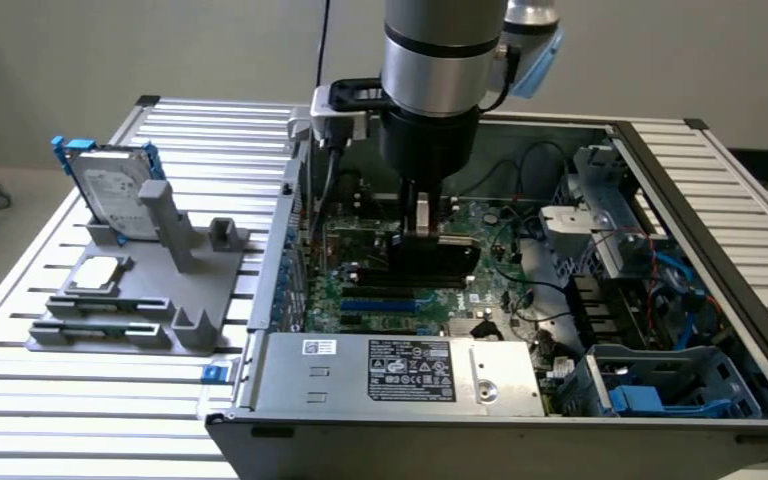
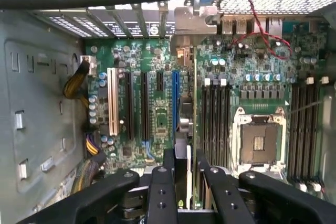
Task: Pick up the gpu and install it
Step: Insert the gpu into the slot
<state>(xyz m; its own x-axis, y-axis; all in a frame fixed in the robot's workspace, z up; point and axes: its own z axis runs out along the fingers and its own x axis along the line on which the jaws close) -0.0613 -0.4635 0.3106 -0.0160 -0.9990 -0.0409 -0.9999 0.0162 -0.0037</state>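
Counter [image 1: 37,400]: a slatted metal top carried an open computer case and, toward the exterior view's left, a grey holder.
Computer case [image 1: 744,300]: it lay on its side with the cover off, a labelled silver power supply [image 1: 384,370] along its near edge.
Arm [image 1: 440,60]: its silver and black wrist pointed straight down into the case.
Motherboard [image 1: 357,260]: the green board [image 2: 157,114] covered the case floor, with a white slot [image 2: 112,100], a blue slot [image 2: 175,103] and an open processor socket [image 2: 259,141] in the wrist view.
Grey holder [image 1: 171,300]: it stood on the counter just beside the case.
Hard drive [image 1: 111,190]: silver with a blue frame, it leaned upright at the back of the holder.
Gpu [image 1: 434,262]: the black card hung on edge inside the case, low over the motherboard; in the wrist view the gpu [image 2: 182,121] ran just beside the blue slot. Whether it touched a slot could not be told.
Claw [image 1: 420,225]: its black fingers [image 2: 169,161] were clamped on either face of the gpu, grasping it.
Chip [image 1: 100,272]: a small silver square lay flat on the holder's low step.
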